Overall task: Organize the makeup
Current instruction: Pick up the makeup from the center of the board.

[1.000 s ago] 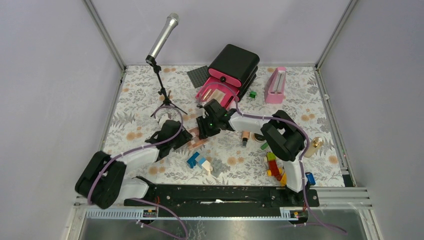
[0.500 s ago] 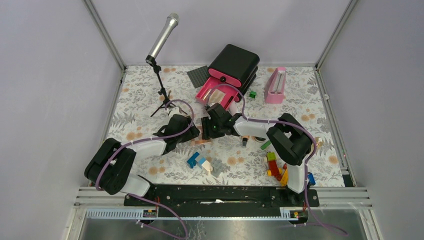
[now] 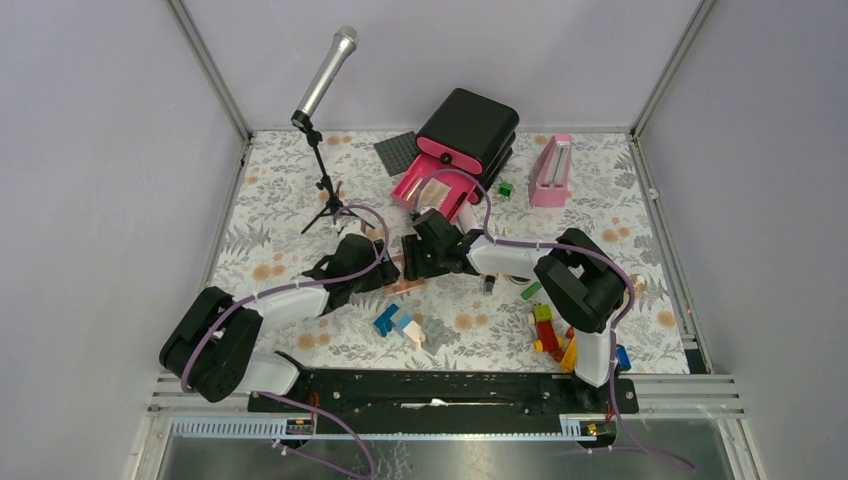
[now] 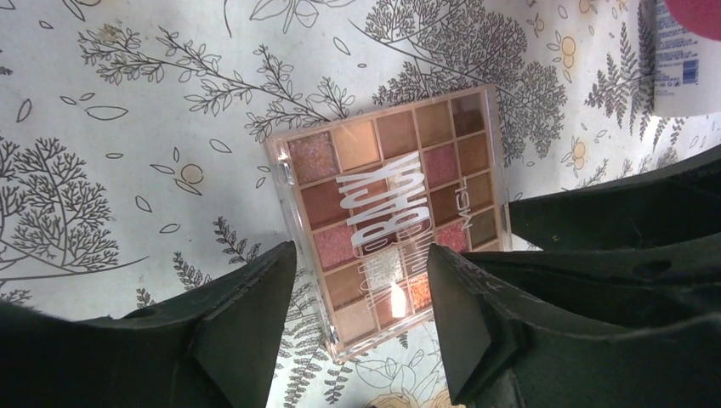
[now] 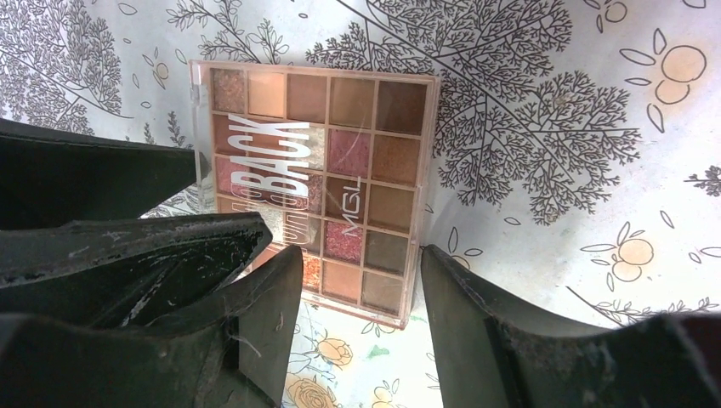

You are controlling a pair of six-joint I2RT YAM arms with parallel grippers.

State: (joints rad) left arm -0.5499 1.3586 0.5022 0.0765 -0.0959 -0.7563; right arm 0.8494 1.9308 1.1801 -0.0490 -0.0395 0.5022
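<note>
A brown square eyeshadow palette [image 4: 391, 212] [image 5: 315, 170] lies flat on the floral cloth; from above only its edge [image 3: 405, 287] shows between the two arms. My left gripper [image 4: 361, 289] [image 3: 375, 266] is open, its fingers straddling the palette's near end without pinching it. From the opposite side my right gripper [image 5: 361, 314] [image 3: 411, 262] stands open over the palette's other end. The right gripper's fingers [image 4: 612, 212] almost touch the left's. A white tube [image 4: 680, 59] lies just beyond. A peach bottle [image 3: 489, 283] peeks out under the right arm.
An open pink-and-black case [image 3: 455, 150] stands behind the grippers, with a grey baseplate [image 3: 398, 152] and a microphone stand [image 3: 322, 130] to its left. A pink metronome [image 3: 551, 170] sits at back right. Blue bricks [image 3: 395, 320] and mixed bricks [image 3: 550, 335] lie near the front.
Both grippers' jaws have spread wider. The left gripper is still beside the right gripper over the palette.
</note>
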